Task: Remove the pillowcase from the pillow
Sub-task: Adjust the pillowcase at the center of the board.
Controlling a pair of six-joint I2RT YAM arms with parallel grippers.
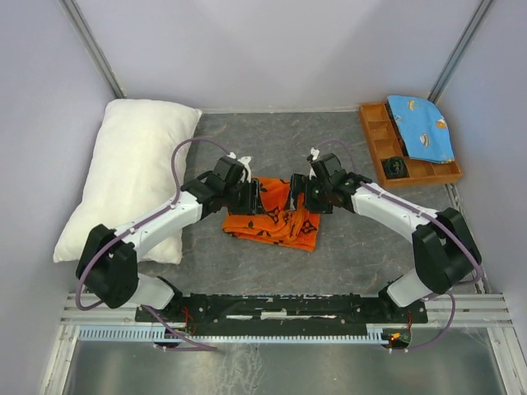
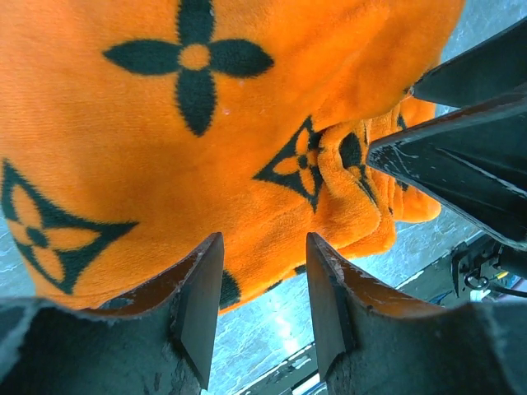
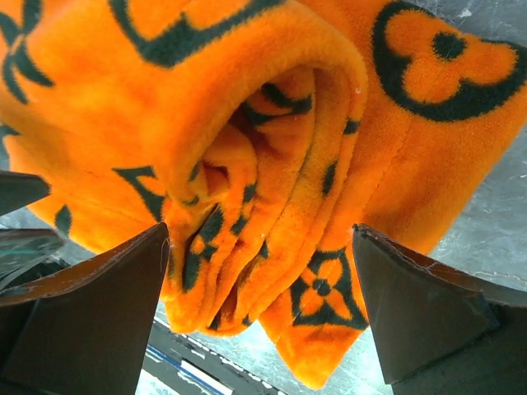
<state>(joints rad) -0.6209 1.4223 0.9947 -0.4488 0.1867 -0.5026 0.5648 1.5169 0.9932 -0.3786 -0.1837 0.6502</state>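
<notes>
Your left fingers stand a little apart at the left edge of the pillowcase, its orange hem showing in the gap; whether they pinch it cannot be told. Your right fingers are spread wide, a thick rolled fold lying loose between them. Under everything you have the grey table. The bare white pillow lies along its left side, apart from the pillowcase. The pillowcase sits crumpled in a heap mid-table, between both arms. At the far right corner you see a wooden tray, with a light-blue cloth draped over it and a small black object in its near compartment.
</notes>
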